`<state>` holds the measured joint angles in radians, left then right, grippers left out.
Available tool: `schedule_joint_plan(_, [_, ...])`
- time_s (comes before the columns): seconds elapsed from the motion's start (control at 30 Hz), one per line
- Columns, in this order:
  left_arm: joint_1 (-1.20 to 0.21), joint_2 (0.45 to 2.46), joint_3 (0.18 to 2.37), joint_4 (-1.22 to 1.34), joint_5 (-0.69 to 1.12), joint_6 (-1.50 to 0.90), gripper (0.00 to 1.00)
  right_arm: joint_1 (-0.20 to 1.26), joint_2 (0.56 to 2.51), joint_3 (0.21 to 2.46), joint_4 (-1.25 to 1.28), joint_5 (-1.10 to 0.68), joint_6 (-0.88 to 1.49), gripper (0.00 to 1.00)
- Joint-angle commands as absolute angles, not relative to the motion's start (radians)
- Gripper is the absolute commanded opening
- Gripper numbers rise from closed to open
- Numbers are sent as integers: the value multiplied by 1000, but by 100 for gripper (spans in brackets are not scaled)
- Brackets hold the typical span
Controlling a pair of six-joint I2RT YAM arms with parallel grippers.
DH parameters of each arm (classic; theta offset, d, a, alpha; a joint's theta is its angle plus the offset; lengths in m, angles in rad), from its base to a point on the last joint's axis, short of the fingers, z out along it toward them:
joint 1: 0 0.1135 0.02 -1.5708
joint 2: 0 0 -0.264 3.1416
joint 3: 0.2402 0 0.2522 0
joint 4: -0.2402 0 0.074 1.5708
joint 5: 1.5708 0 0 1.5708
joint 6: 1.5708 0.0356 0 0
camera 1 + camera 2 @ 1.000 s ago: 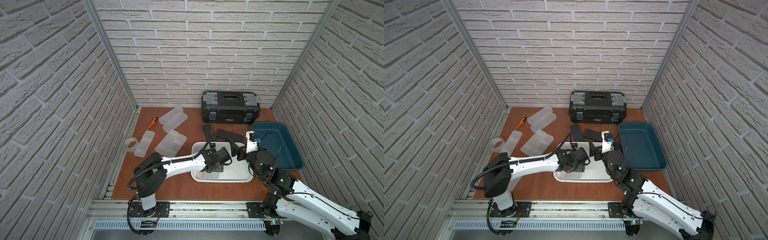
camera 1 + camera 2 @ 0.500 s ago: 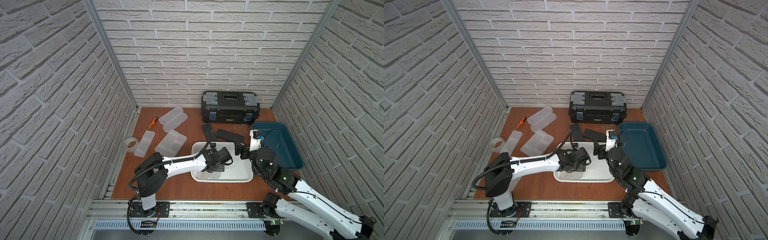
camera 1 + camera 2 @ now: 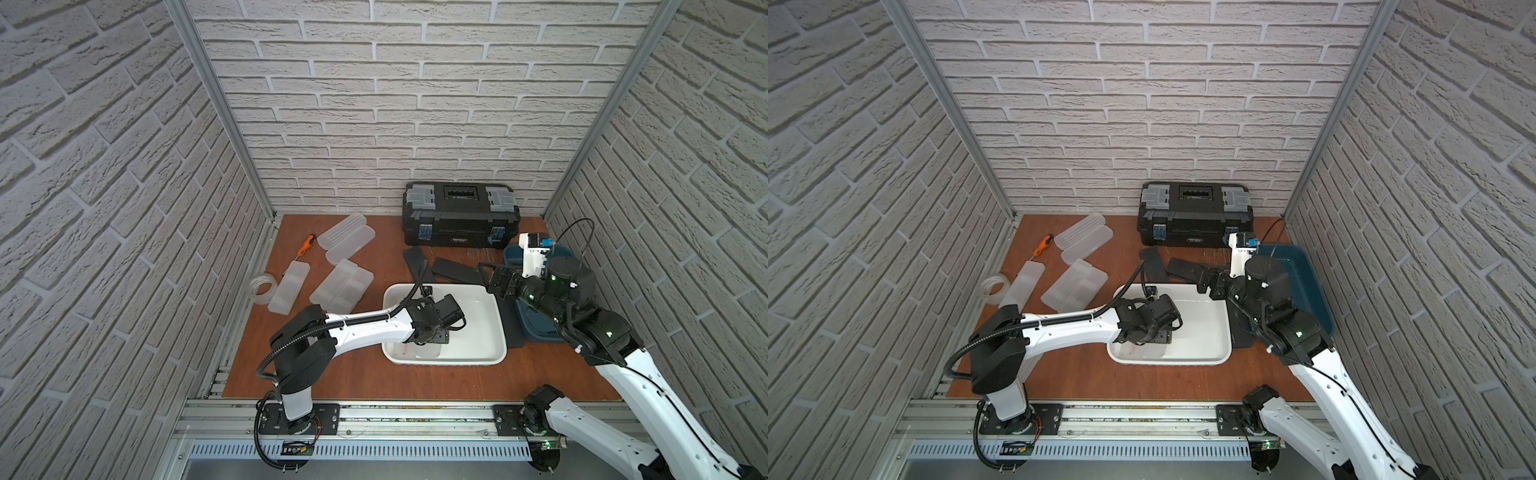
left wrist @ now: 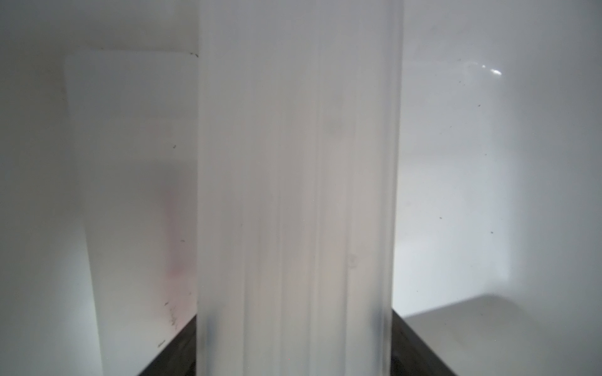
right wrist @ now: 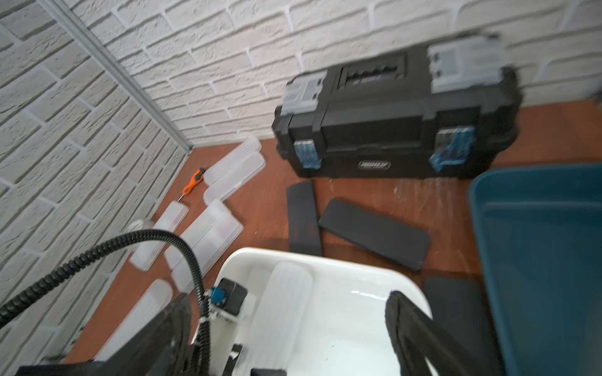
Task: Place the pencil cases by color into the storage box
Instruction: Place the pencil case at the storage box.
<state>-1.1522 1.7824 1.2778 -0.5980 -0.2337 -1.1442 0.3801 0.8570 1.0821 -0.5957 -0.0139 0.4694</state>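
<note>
- Brick-walled wooden table point(image 3: 374, 382); black toolbox point(image 3: 459, 224) at 12 o'clock, blue tray point(image 3: 1304, 270) at 3.
- White tub point(image 3: 478, 332), centre: left gripper point(image 3: 430, 337) clamps a frosted pencil case point(image 4: 296, 195) inside.
- Right gripper point(image 5: 290, 302) gapes empty at the tub's 1 o'clock.
- Black pencil cases point(image 3: 455, 270) at its 12; frosted cases point(image 3: 340, 282) at 10.

The left arm stretches low into the white tub point(image 3: 457, 360). Its left tool point(image 3: 428, 337) points down, pinching a frosted pencil case point(image 4: 293, 195). The right tool point(image 3: 488, 277) hovers over the tub's far corner, jaws wide apart.
</note>
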Motion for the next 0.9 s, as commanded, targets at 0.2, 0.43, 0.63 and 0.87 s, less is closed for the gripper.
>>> schedule_joint_plan(0.2, [-1124,1884,1343,-574,-219,-1120,69,246,806,1049,-640,-298,529,93])
schedule_joint_plan(0.43, [-1108,1917,1353,-559,-220,-1146,70,232,792,1012,-623,-313,538,93])
schedule_joint_plan(0.63, [-1108,1931,1377,-578,-225,-1168,71,229,771,1003,-623,-292,537,93])
schedule_joint_plan(0.87, [-1108,1928,1364,-572,-230,-1187,77,229,750,973,-619,-276,532,93])
